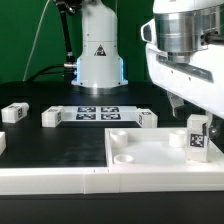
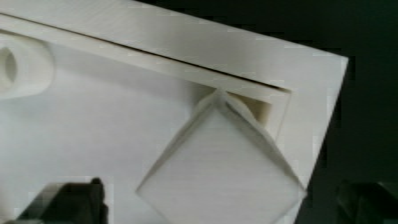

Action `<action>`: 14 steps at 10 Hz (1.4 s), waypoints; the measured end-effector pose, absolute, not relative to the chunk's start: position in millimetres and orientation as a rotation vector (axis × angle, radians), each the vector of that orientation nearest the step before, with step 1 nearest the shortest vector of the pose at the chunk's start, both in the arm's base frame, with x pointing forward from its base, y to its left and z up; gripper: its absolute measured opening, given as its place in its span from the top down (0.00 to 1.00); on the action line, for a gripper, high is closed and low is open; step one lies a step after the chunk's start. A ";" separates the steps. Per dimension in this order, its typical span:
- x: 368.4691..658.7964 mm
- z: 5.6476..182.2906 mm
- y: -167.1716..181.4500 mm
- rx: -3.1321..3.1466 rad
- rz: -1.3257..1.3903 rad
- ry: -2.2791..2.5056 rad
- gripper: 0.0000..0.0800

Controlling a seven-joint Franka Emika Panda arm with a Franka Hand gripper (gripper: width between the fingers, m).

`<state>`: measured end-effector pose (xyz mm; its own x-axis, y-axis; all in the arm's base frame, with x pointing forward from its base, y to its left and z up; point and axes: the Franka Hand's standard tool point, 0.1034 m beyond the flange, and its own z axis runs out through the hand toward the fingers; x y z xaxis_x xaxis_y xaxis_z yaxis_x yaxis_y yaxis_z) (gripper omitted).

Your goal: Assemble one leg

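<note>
A leg (image 1: 197, 135) stands upright with its tag facing the camera, on the corner of the large white panel (image 1: 150, 152) at the exterior view's right. My gripper (image 1: 186, 108) hangs just above it, open. In the wrist view the leg (image 2: 222, 150) rises from the panel (image 2: 107, 120) between my two dark fingertips (image 2: 71, 200), and there is a gap on each side. Whether the leg sits in a socket I cannot tell. Three more legs lie on the black table behind the panel: one (image 1: 14, 113), a second (image 1: 50, 117) and a third (image 1: 147, 118).
The marker board (image 1: 97, 112) lies flat between the loose legs, in front of the robot base (image 1: 98, 55). A round socket (image 1: 126, 157) shows in the panel near a corner. A white piece (image 1: 2, 143) shows at the exterior view's left edge.
</note>
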<state>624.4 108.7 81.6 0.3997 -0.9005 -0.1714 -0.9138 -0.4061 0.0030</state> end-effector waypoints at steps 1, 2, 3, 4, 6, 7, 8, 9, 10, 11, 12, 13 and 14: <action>623.8 82.0 110.6 -2.608 0.220 1.576 0.19; 623.4 82.1 112.1 -2.706 0.202 1.425 0.19; 623.5 83.5 114.5 -2.780 0.189 1.308 0.19; 624.8 83.3 117.1 -2.815 0.162 1.226 0.19; 623.4 76.2 122.1 -2.905 0.089 0.974 0.19; 623.3 75.5 121.3 -2.947 0.080 0.829 0.19; 623.5 74.1 118.9 -2.985 0.072 0.669 0.19; 623.8 73.8 116.8 -3.012 0.064 0.528 0.19; 623.8 73.9 116.9 -3.020 0.062 0.466 0.24; 623.8 73.9 117.0 -3.018 0.063 0.484 0.24; 623.8 73.9 116.8 -3.018 0.063 0.484 0.46; 623.8 73.9 116.7 -3.018 0.063 0.484 0.46; 623.9 74.0 116.6 -3.015 0.063 0.502 0.64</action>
<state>623.9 116.6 74.0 0.9453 -0.3215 -0.0545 -0.3250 -0.9426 -0.0766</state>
